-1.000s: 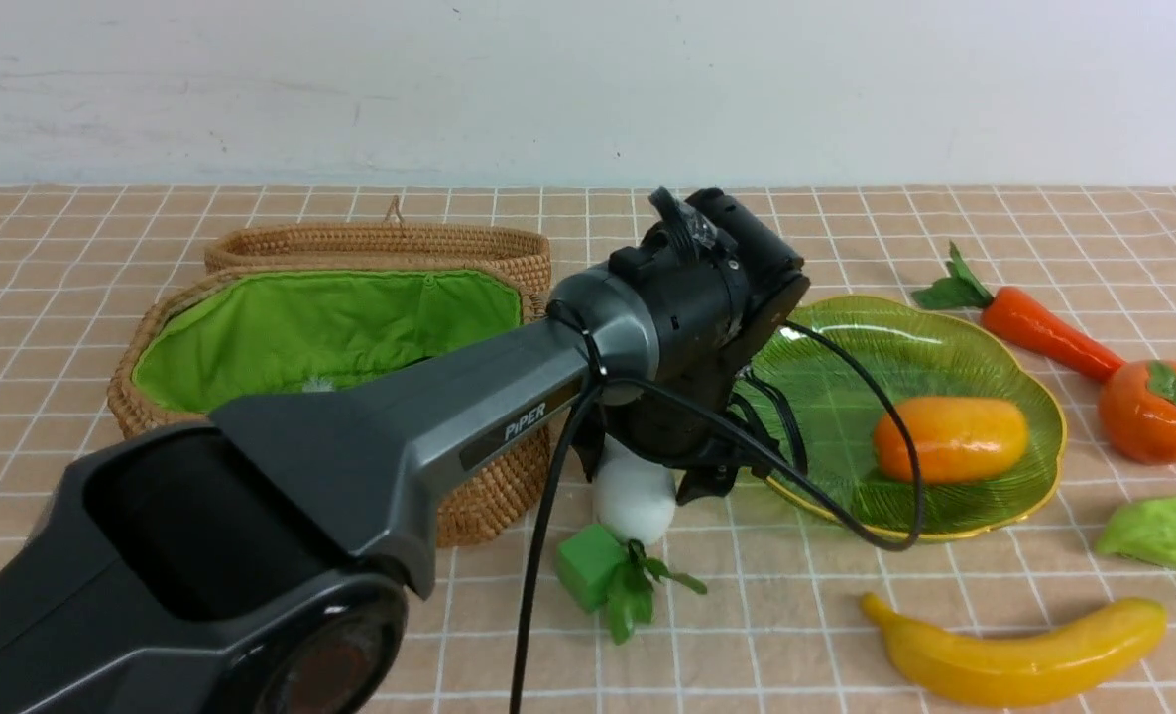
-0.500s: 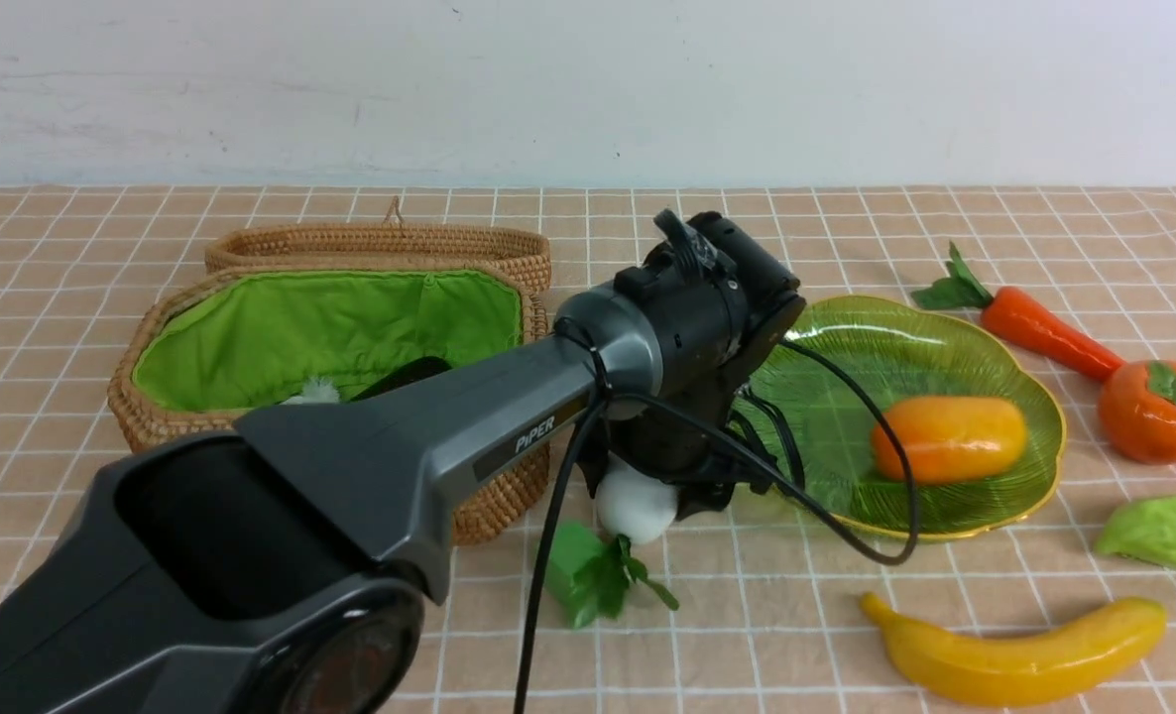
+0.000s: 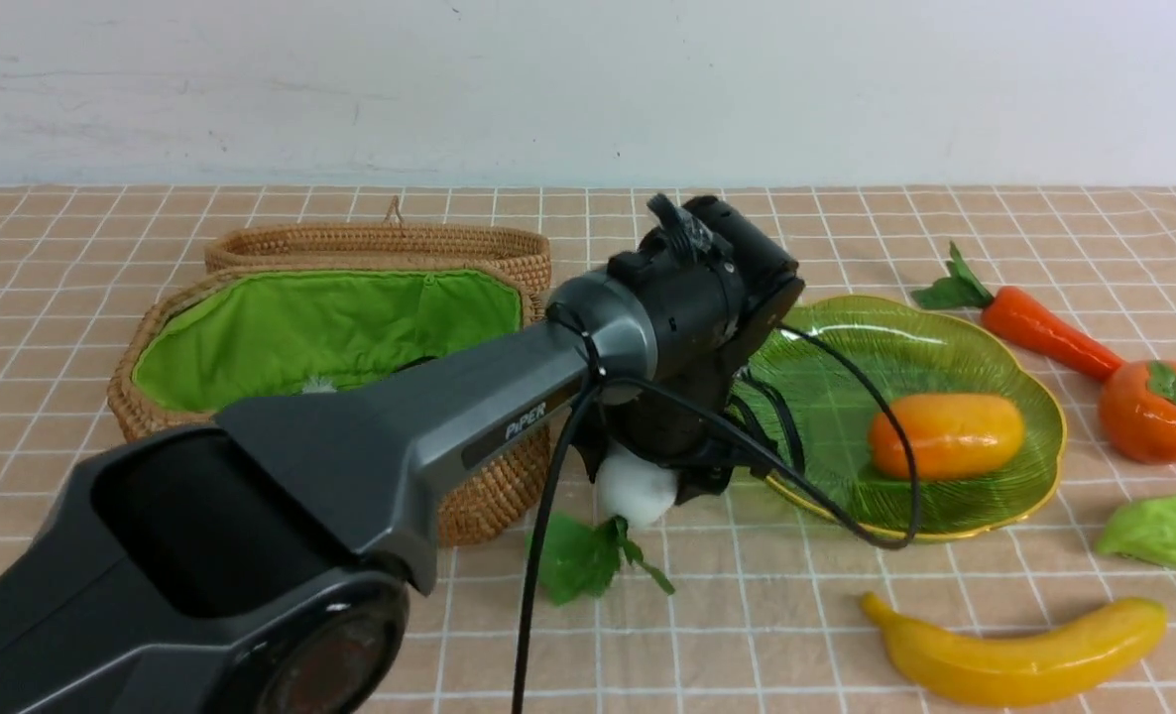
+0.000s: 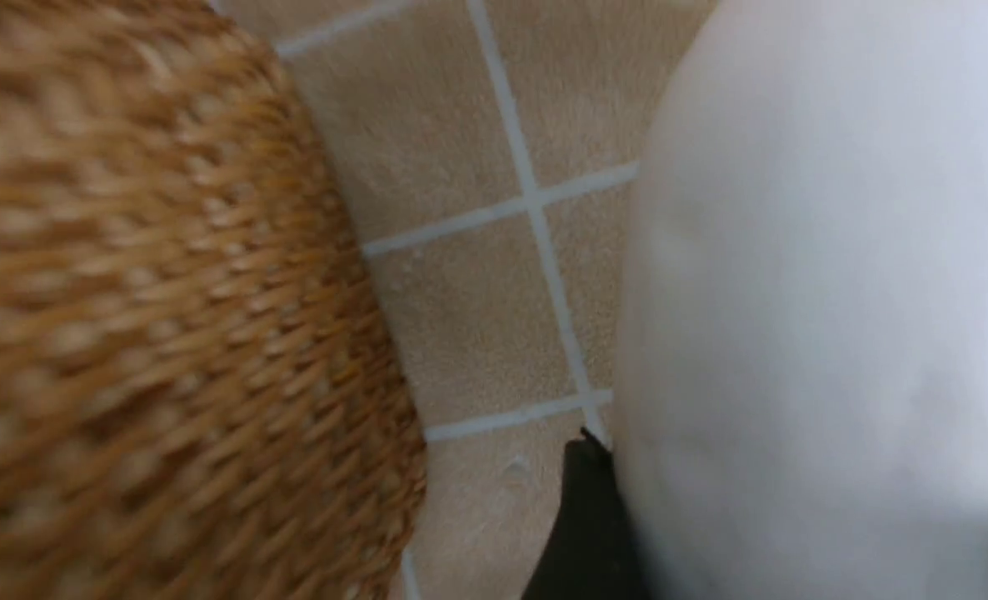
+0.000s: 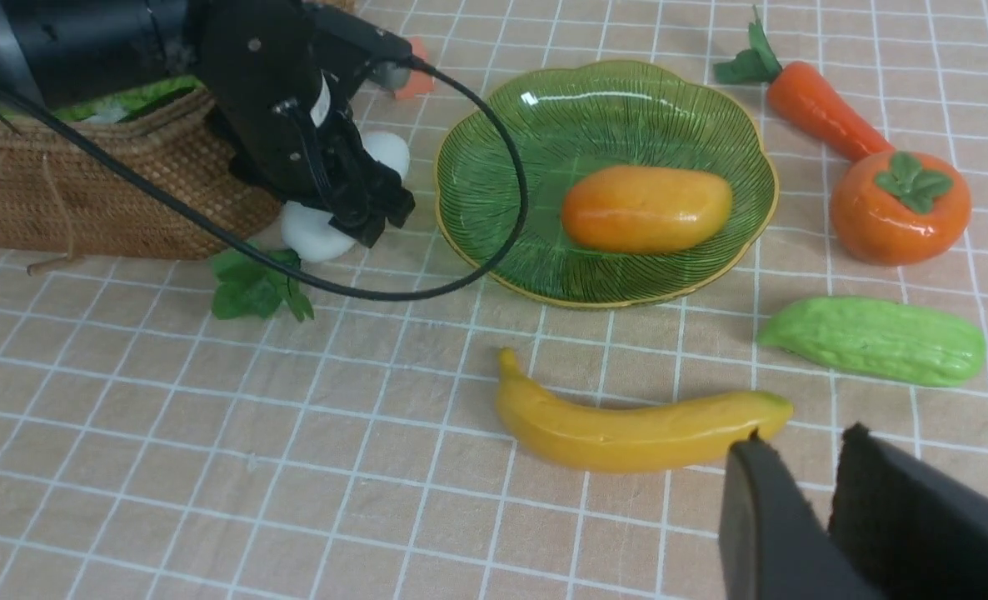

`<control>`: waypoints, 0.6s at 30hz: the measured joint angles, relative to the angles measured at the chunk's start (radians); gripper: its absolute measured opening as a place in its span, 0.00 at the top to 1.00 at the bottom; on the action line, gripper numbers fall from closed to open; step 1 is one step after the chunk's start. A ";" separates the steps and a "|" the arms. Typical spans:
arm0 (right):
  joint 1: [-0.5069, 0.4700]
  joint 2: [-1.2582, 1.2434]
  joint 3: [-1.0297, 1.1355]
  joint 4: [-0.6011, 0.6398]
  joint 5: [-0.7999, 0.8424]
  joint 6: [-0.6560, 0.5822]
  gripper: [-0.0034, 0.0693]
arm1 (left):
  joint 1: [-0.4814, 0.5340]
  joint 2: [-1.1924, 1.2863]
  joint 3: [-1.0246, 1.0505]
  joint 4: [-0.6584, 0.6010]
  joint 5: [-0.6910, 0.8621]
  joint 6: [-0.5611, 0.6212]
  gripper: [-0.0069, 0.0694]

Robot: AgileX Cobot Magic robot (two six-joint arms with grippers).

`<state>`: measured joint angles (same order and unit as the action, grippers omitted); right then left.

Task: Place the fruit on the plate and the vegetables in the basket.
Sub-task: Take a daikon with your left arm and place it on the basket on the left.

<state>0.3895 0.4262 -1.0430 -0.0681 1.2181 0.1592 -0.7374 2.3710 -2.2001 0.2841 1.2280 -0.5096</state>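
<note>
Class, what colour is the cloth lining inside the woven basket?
Bright green lining, clearest in the front view.

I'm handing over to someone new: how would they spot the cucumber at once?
Start at the green glass plate holding the mango. Beside it, between the persimmon and the banana, the cucumber lies on the checked cloth. It is the only pale green, bumpy piece there.

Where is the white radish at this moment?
In the front view, the white radish sits near the centre, in the left end effector, between the basket and the plate, just above the tablecloth.
</note>
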 joint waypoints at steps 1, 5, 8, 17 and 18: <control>0.000 0.000 0.000 0.000 -0.002 0.000 0.76 | -0.003 -0.035 -0.006 -0.009 0.000 0.022 0.23; 0.000 0.000 0.000 0.000 -0.016 0.000 0.76 | -0.038 -0.179 -0.013 -0.026 0.005 0.113 0.23; 0.000 0.000 0.000 0.000 -0.029 0.000 0.76 | -0.064 -0.279 0.002 -0.036 0.005 0.202 0.23; 0.000 0.000 0.000 0.000 -0.051 -0.026 0.76 | 0.022 -0.674 0.282 0.026 0.005 0.867 0.23; 0.000 0.000 0.000 0.000 -0.051 -0.026 0.76 | 0.066 -0.690 0.324 0.032 0.005 0.954 0.23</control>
<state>0.3895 0.4262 -1.0430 -0.0678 1.1673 0.1335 -0.6713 1.6811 -1.8763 0.3165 1.2334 0.4448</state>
